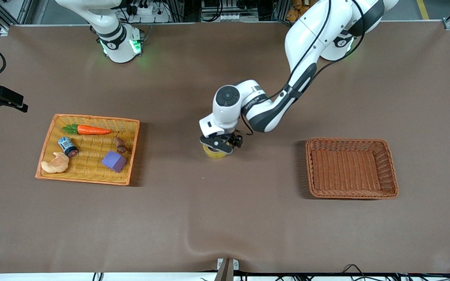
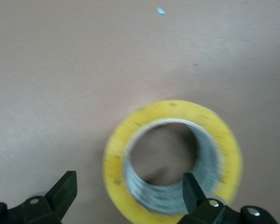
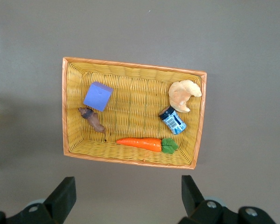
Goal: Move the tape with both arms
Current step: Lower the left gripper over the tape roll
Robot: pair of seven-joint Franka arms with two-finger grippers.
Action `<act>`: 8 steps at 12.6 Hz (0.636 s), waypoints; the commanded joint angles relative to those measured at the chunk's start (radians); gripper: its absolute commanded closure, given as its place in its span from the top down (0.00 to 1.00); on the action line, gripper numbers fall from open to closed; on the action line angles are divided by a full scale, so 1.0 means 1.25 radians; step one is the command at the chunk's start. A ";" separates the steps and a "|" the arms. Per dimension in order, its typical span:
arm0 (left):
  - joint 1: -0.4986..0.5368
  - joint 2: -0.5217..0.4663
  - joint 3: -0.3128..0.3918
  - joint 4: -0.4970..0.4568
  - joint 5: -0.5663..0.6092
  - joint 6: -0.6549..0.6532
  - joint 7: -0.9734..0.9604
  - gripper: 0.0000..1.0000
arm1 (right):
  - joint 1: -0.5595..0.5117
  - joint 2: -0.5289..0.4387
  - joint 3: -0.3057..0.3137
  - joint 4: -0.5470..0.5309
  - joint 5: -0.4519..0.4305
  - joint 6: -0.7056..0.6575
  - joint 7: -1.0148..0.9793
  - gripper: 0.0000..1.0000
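Note:
The tape [image 1: 214, 152], a yellow roll with a grey inner core, lies flat on the brown table near its middle. My left gripper [image 1: 219, 143] is just above the roll and open. In the left wrist view the tape [image 2: 116, 154] fills the lower half; the left gripper [image 2: 129, 189] is still above the roll, neither fingertip [image 2: 192, 185] in the hole. The right gripper [image 3: 128, 193] is open and empty, high above the table beside the yellow tray; it is at the left edge of the front view, where the right arm's base [image 1: 119, 43] also shows.
A yellow wicker tray [image 1: 84, 181] toward the right arm's end holds a carrot [image 1: 88, 130], a small jar, a croissant, a purple cube [image 1: 114, 160] and a brown piece; it also shows in the right wrist view [image 3: 130, 65]. An empty brown basket [image 1: 350, 140] sits toward the left arm's end.

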 commanded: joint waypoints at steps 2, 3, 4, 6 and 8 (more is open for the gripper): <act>0.006 -0.005 0.008 0.015 0.010 0.001 0.030 1.00 | -0.015 0.009 0.008 0.017 0.011 -0.007 -0.006 1.00; 0.012 -0.003 0.008 0.015 0.009 0.001 0.030 1.00 | -0.013 0.009 0.008 0.019 0.011 -0.008 -0.006 1.00; 0.010 0.004 0.008 0.015 0.009 0.001 0.030 1.00 | -0.015 0.010 0.008 0.019 0.011 -0.008 -0.007 1.00; 0.007 0.022 0.008 0.015 0.010 0.001 0.031 1.00 | -0.015 0.010 0.008 0.019 0.011 -0.008 -0.007 1.00; 0.005 0.043 0.008 0.016 0.011 0.001 0.031 1.00 | -0.015 0.010 0.008 0.019 0.011 -0.008 -0.007 1.00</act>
